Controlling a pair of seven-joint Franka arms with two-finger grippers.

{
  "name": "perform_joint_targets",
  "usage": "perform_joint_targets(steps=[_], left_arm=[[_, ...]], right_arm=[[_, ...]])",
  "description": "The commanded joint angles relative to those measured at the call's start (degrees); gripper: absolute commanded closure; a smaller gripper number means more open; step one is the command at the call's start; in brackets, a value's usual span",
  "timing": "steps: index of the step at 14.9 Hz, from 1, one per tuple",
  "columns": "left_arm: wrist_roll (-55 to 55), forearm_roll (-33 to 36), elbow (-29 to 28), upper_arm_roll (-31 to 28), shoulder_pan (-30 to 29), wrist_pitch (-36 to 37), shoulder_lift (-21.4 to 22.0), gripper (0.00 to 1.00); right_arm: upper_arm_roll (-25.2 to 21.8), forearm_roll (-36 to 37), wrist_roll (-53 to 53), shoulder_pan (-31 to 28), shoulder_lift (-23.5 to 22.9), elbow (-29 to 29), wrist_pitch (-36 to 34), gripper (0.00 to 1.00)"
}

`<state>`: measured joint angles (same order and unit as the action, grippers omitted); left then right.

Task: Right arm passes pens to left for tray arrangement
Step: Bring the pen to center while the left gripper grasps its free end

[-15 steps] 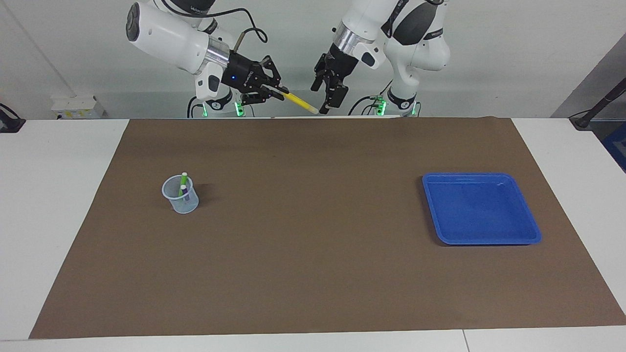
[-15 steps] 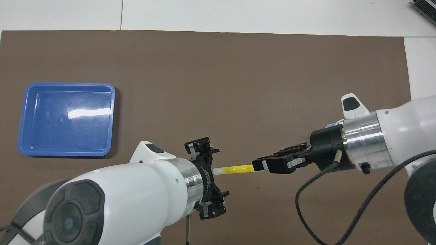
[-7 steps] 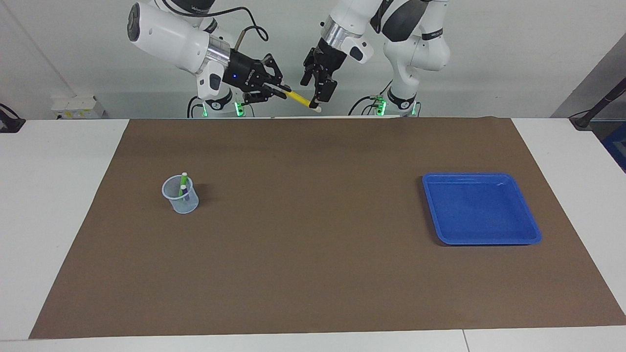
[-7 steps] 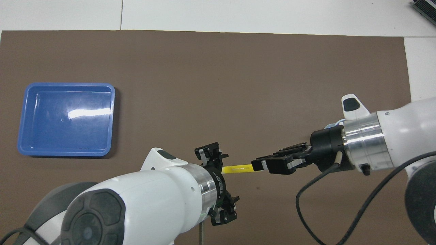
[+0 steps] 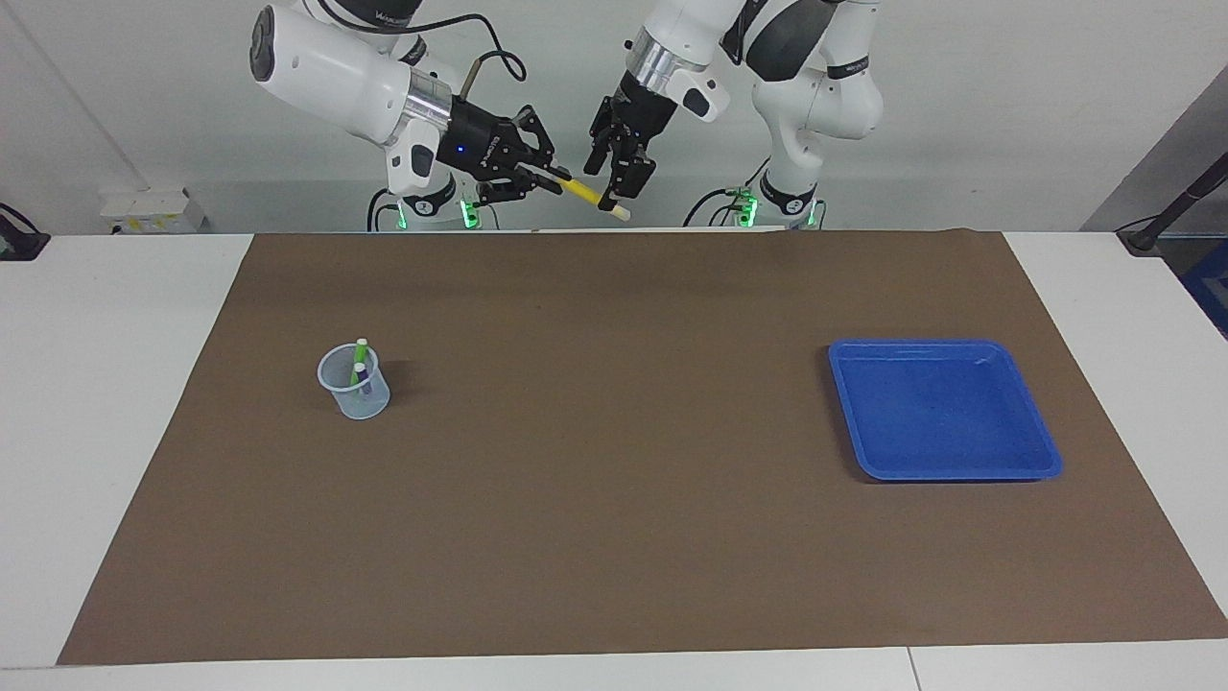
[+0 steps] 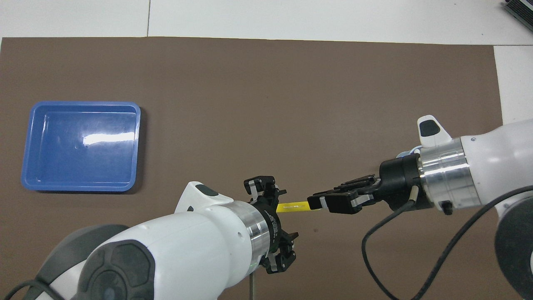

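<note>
My right gripper [image 5: 550,180], the one with the blue light, is shut on the yellow pen [image 5: 585,195] and holds it in the air over the brown mat's edge nearest the robots. The pen slants down toward my left gripper [image 5: 614,188], which stands open with its fingers either side of the pen's pale end. In the overhead view the yellow pen [image 6: 293,206] bridges the two hands. The green pen [image 5: 361,355] and the purple pen [image 5: 359,375] stand in a clear cup [image 5: 355,386]. The blue tray [image 5: 945,411] lies empty toward the left arm's end.
A brown mat [image 5: 614,461] covers most of the white table. The cup stands toward the right arm's end, the tray [image 6: 81,146] toward the left arm's end. A cable [image 6: 387,233] hangs from the right wrist.
The left gripper rose and slid along the yellow pen toward the right gripper, so its fingers now straddle the pale end. The right gripper held still with the pen.
</note>
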<state>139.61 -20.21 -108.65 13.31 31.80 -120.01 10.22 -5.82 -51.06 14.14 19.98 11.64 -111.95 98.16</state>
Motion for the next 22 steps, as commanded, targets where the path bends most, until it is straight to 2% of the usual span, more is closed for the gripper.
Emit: perform_joint_targets(steps=[1,5,6,7,13,15,16,20,22], left_arm=[[1.27,0.88,0.01,0.31,0.54,-1.45,-0.29,0.22],[1.28,2.02,-0.25,0.66,1.51,-1.37,-0.11,0.23],[1.28,2.02,-0.34,0.66,1.51,-1.19,-0.11,0.32],[1.28,2.02,-0.34,0.66,1.51,-1.10,-0.11,0.36],[1.10,2.37,0.28,0.66,1.42,0.92,-0.20,0.37],[1.01,2.37,0.28,0.66,1.42,1.01,-0.20,0.54],[0.84,2.72,0.28,0.66,1.42,1.36,-0.20,0.59],[0.75,3.42,0.45,0.66,1.42,2.41,-0.20,0.61],[0.66,5.26,0.63,0.83,1.51,2.85,-0.20,0.71]], right_arm=[[-0.07,-2.11,1.86,0.06,1.72,-2.22,1.51,1.00],[-0.07,-2.99,1.86,0.06,1.72,-2.13,1.51,1.00],[-0.07,-2.99,1.86,0.06,1.72,-2.22,1.51,1.00],[-0.07,-2.99,1.86,0.06,1.72,-2.22,1.51,1.00],[-0.07,-2.99,1.95,0.06,1.72,-2.13,1.51,1.00],[-0.07,-3.08,1.95,0.06,1.72,-2.13,1.51,1.00],[-0.07,-3.08,1.95,0.06,1.72,-2.22,1.60,1.00],[-0.07,-3.16,1.95,0.06,1.72,-2.13,1.60,1.00],[-0.07,-3.16,1.95,0.06,1.72,-2.13,1.60,1.00]])
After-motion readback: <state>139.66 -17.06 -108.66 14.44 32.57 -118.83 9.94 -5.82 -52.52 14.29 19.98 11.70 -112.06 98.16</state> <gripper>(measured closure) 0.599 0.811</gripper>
